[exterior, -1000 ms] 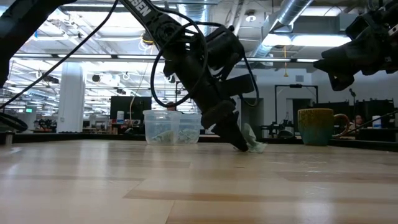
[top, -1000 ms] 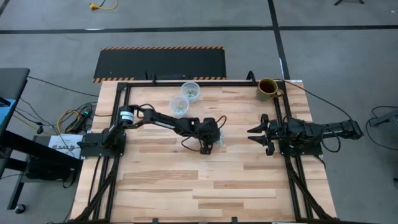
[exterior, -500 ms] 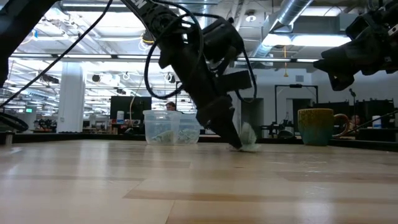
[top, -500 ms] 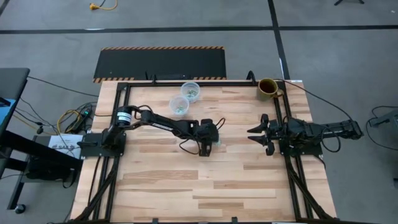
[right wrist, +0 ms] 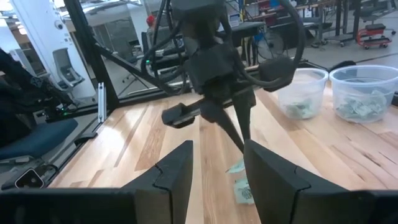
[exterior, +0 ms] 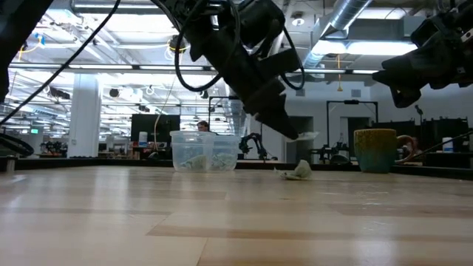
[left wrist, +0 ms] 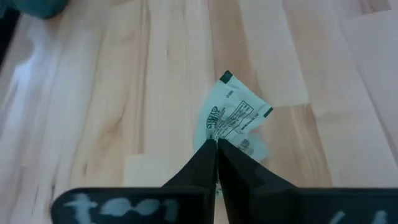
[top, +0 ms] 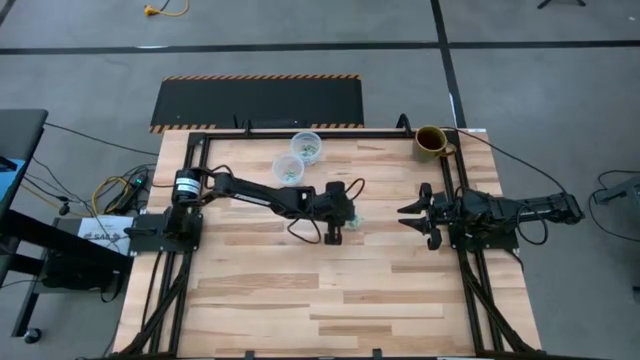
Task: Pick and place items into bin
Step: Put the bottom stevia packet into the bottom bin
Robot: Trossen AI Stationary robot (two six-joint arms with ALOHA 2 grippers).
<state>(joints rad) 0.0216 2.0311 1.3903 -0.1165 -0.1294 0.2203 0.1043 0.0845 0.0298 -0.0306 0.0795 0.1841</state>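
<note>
My left gripper is shut on one small pale green-and-white packet, lifted above the middle of the table. A second packet lies flat on the wood just below it. Two clear plastic cups, the bins here, stand at the far middle with several such packets inside. My right gripper waits open at the table's right side, level and pointing left. My left gripper pinches the packet by one edge between its two fingertips. The fingers slant down from the left and above. The packet sticks out past the fingertips, lifted clear of the table and of the second packet.
A brown mug stands at the far right corner. The cups stand behind and to the left of the lifted packet. Bare wood spreads over the near half of the table. Black frame rails run along both sides.
My left gripper has risen from the tabletop, taking one packet up with it, clear of the wood. The other packet has stayed on the table where the gripper was.
</note>
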